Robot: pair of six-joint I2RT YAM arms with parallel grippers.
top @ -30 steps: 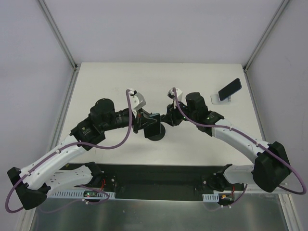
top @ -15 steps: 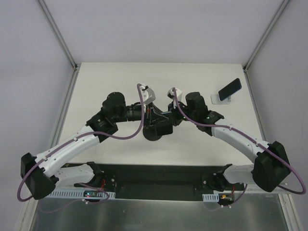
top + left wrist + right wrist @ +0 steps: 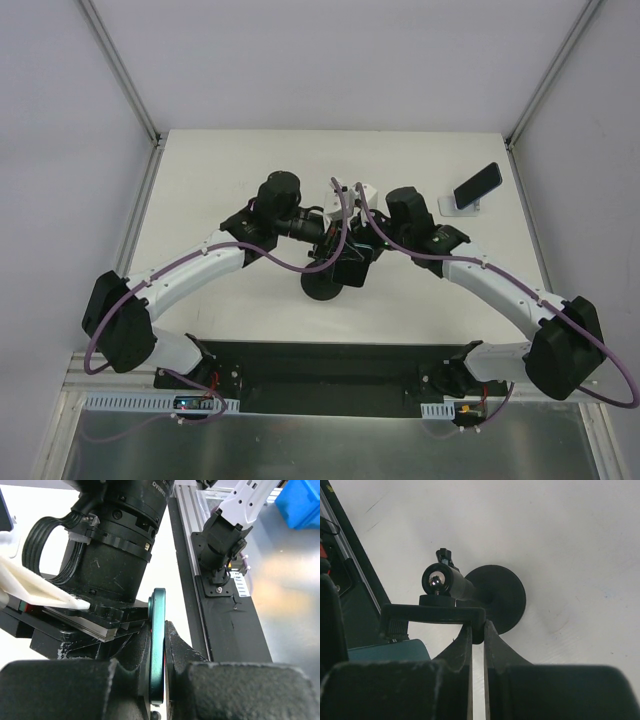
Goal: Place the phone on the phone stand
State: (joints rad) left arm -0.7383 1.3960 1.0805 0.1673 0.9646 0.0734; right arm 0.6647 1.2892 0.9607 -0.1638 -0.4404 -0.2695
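Note:
My left gripper (image 3: 335, 262) is shut on a slim teal-edged phone (image 3: 158, 645), held on edge between its pads at the table's middle. My right gripper (image 3: 362, 250) is shut on the clamp arm (image 3: 435, 614) at the top of a black pole stand with a round base (image 3: 320, 288). The teal phone's corner also shows in the right wrist view (image 3: 390, 653), just below the clamp. At the back right a black phone (image 3: 477, 184) leans on the small silver-white phone stand (image 3: 450, 206), well away from both grippers.
Both arms meet over the table's middle, wrists and cables crowded together. A black rail (image 3: 330, 365) and both arm bases run along the near edge. White walls with metal frame posts (image 3: 120, 70) enclose the table on three sides.
My left arm has swung right, carrying the teal-edged phone to the black pole stand's clamp. My right gripper has stayed at the clamp. The black phone on the silver stand has not moved.

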